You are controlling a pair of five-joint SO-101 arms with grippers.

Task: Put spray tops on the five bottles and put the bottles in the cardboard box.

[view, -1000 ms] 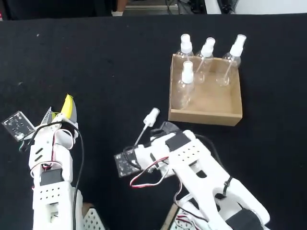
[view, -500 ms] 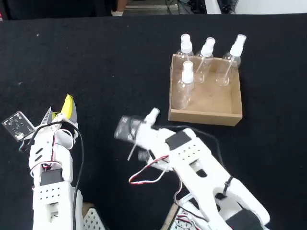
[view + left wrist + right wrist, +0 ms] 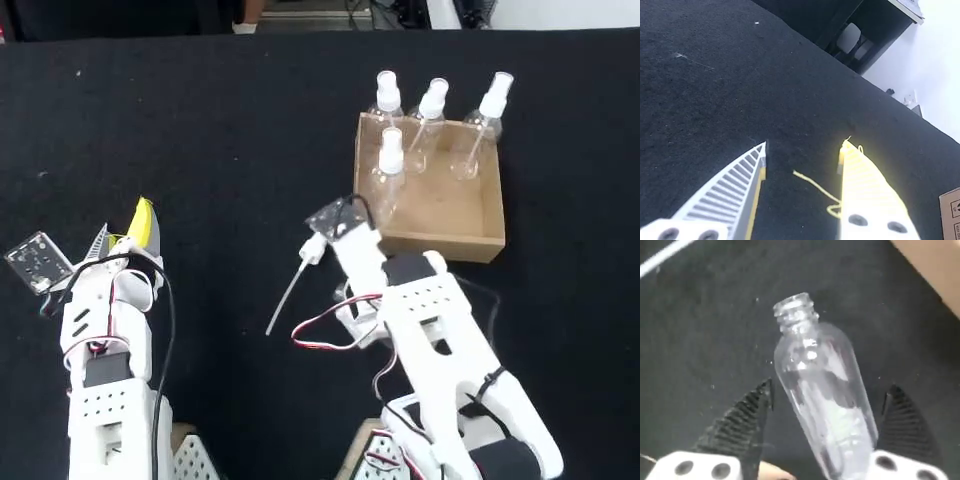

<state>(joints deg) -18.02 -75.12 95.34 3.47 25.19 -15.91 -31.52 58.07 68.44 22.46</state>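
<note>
Black tabletop [image 3: 200, 120]: right gripper [image 3: 827, 390] gapes around the uncapped bottle [image 3: 805, 350]; left gripper [image 3: 803, 146] spread. Closing off-centre could squirt it toward the spray top [image 3: 312, 248] at ten o'clock.

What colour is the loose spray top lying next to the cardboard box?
White, with a thin pale tube. The spray top shows best in the high view.

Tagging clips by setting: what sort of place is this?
Probably a robotics lab or office workbench: a black cloth-covered table, a white plastic robot arm with exposed wires, and a white wall with a socket beyond the table.
</note>
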